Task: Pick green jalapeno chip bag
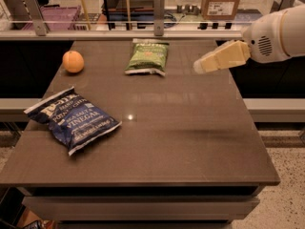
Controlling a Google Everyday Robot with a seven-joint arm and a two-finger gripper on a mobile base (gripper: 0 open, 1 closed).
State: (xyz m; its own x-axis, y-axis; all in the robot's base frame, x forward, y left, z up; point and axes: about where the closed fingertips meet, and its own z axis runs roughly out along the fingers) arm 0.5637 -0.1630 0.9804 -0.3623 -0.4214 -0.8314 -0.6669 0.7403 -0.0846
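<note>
The green jalapeno chip bag point(147, 57) was seen lying flat at 12 o'clock on the table point(190, 132), near its far edge. The hand point(199, 67) was held at the bag's 3 o'clock, apart from it; its opening could not be told.

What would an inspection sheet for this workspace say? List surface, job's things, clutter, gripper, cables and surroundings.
Surface: dark glossy table.
Job's things: green jalapeno chip bag lies flat near the far edge, untouched.
Clutter: blue bag at near left; orange at far left.
Gripper: gripper hovers over the far right edge, right of the green bag, apart from it.
Cables: nothing seen.
Surroundings: cardboard box and purple crate behind a railing.
</note>
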